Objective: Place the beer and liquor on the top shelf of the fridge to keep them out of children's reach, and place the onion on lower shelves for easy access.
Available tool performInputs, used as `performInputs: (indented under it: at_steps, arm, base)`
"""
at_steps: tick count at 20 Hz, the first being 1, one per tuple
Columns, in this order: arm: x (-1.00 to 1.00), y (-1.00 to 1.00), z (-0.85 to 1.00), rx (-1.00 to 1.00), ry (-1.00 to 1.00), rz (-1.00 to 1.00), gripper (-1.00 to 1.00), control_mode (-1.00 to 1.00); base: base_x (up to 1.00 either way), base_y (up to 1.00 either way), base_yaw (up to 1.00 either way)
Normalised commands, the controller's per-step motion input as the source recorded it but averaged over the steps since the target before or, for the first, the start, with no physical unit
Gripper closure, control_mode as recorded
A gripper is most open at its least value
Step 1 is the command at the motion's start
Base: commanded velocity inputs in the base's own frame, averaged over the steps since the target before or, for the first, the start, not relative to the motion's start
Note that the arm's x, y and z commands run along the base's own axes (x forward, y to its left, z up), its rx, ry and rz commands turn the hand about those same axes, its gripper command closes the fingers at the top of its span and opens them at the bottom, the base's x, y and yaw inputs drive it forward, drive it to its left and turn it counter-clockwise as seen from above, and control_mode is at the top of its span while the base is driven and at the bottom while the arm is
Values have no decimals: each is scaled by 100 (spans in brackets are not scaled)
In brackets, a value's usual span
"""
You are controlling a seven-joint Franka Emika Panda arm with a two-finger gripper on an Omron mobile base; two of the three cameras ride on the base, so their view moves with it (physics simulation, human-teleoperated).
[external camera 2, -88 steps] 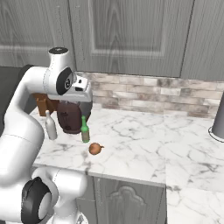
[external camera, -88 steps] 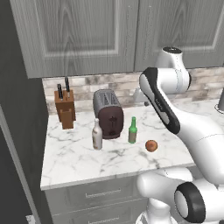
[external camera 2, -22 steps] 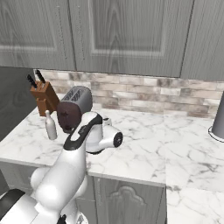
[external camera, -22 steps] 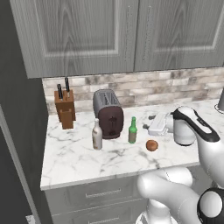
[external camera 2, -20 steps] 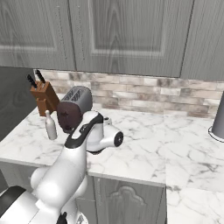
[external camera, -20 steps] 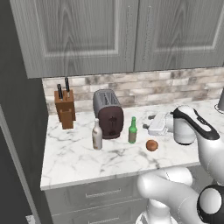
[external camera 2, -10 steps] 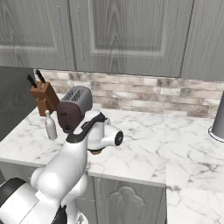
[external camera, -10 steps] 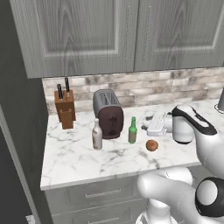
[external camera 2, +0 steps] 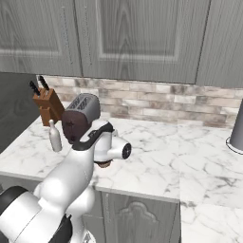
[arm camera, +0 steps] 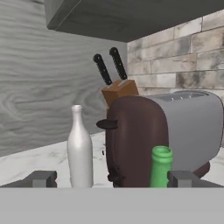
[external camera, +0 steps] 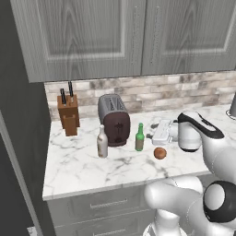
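While you look over the white marble bench [external camera: 83, 170], you see grey wood-grain cupboards [external camera: 133, 37] above and a brick backsplash [external camera: 193, 90] behind. On it stand a knife block [external camera: 68, 113], a toaster [external camera: 114, 119], the liquor [external camera: 102, 142], the beer [external camera: 139, 137] and the onion [external camera: 160, 153], the onion just right of the beer. Your arm reaches low across the bench, its gripper [external camera: 161, 132] level and pointing at the beer, jaws wide apart and empty. Since a second ago the hand has edged slightly closer to the bottles; nothing on the bench has moved.
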Motion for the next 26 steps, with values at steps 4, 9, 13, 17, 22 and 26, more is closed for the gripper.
performInputs:
  at_steps: [4, 9, 13, 17, 22, 26]
  arm:
    - [19, 0, -2, 0, 0, 0, -100, -100]
    - [20, 1, -1, 0, 0, 0, -100, -100]
    - [11, 6, -5, 0, 0, 0, -100, -100]
    - [8, 6, -8, 0, 0, 0, -100, -100]
    - [11, 4, -12, 0, 0, 0, -100, -100]
    - [11, 4, -13, 0, 0, 0, -100, -100]
  base:
    - [0, 0, 0]
    - [0, 0, 0]
    - [0, 0, 0]
    - [0, 0, 0]
    - [0, 0, 0]
    - [0, 0, 0]
